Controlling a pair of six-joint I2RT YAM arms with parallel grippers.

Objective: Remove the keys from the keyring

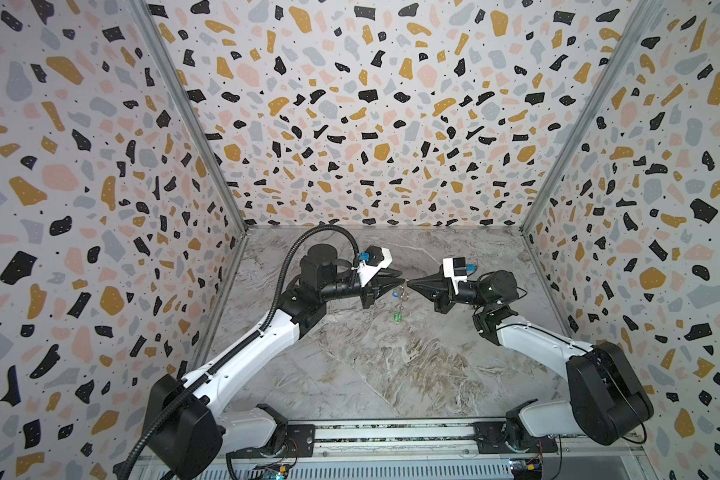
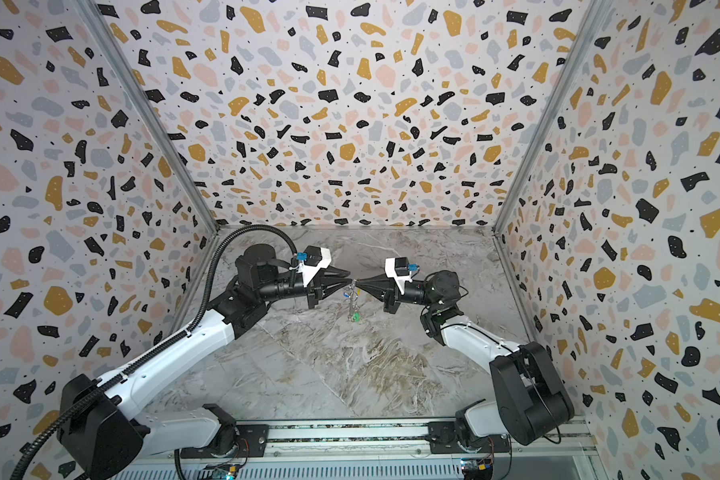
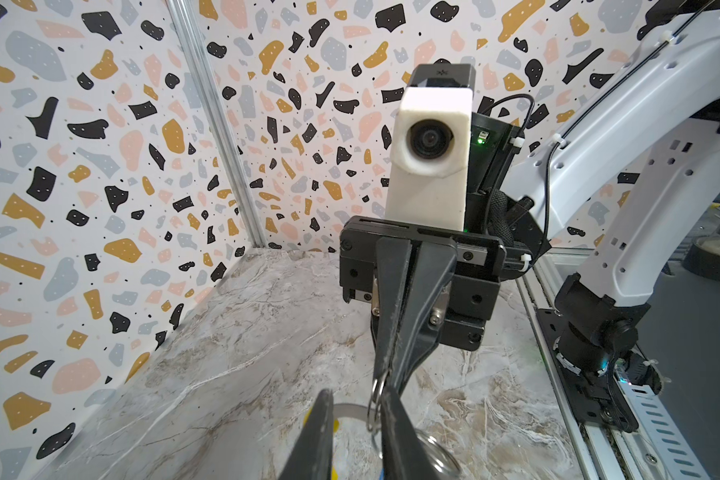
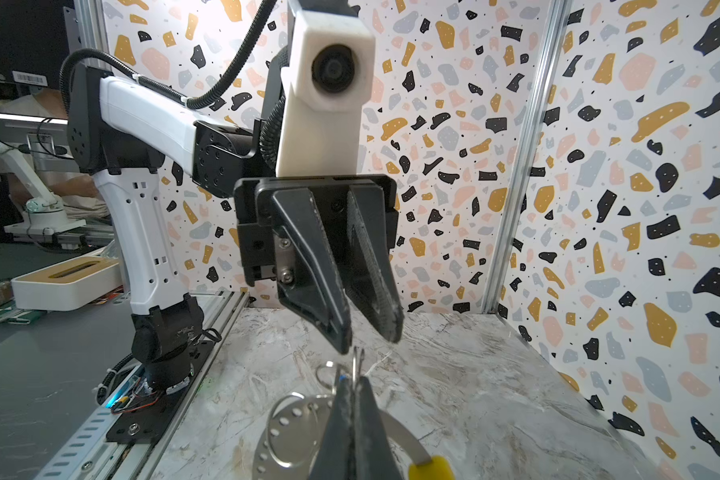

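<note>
I am reading this as the middle of the first removal: the bunch is up off the counter (image 1: 371, 374) and neither key looks freed yet. The right fingers (image 4: 341, 424) are pinching shut on a small ring (image 3: 373, 403) of thin wire. The keyring (image 4: 406, 434) seems to be hanging from that pinch, with its yellow sleeve (image 4: 431, 467) showing low in the right wrist view. The left fingers (image 4: 312, 266) are standing a little apart, tips just beside the keyring's top and facing the right fingers nose to nose. I am not seeing them grip anything. The blue key (image 1: 395, 294) is dangling close under the keyring's top, and the green key (image 1: 397, 318) is hanging lowest.

Next, I judge, the left fingers need to shut on one key or its loop right at the keyring and walk it round the wire to the split while the right fingers hold firm. The wire is thin and slippery, so the bite has to be square.

Under the keyring the counter is showing as a grey-brown marbled slab. Terrazzo walls (image 1: 350, 124) are standing behind the keyring and to both sides of it — the arms' rail (image 1: 391, 440) is running along the open side.
</note>
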